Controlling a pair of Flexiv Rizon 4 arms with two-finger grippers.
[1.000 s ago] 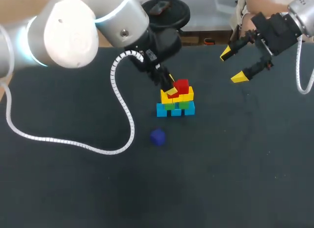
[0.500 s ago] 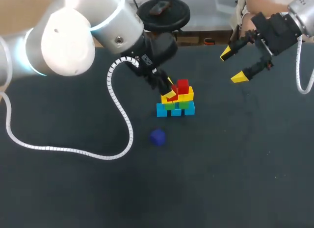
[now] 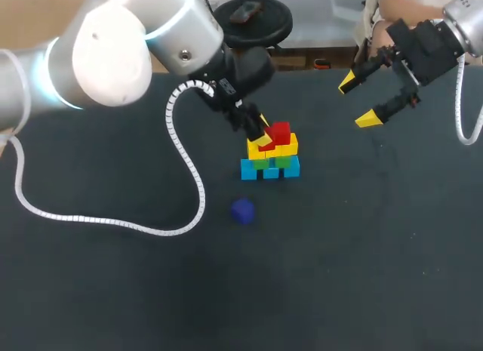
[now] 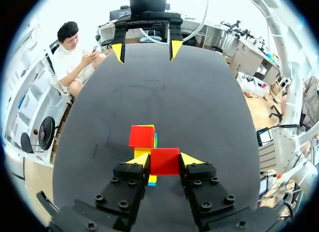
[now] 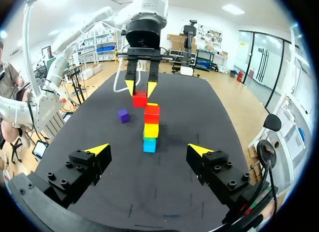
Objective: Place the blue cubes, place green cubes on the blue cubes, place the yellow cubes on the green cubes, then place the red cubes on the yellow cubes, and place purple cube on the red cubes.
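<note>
Roughly at the middle of the table (image 3: 377,253) stands the stack (image 3: 272,156): blue cubes (image 3: 270,170) at the bottom, green cubes (image 3: 282,161) on them, yellow cubes (image 3: 287,147) above those, and one red cube (image 3: 280,130) on top toward the stack's 3 o'clock side. The left gripper (image 4: 164,161) comes in from 10 o'clock, and its fingers are drawn in to a cube's width, pressing a second red cube (image 5: 139,99) from two sides. That cube sits at the stack's 9 o'clock side, just beside the first red cube and about level with it. Whether it rests on the yellow cubes cannot be told. The purple cube (image 3: 242,210) lies alone on the table near the stack, at 7 o'clock from it. The right gripper (image 3: 358,101) hangs well apart at 2 o'clock from the stack, fingers spread wide with nothing between them.
</note>
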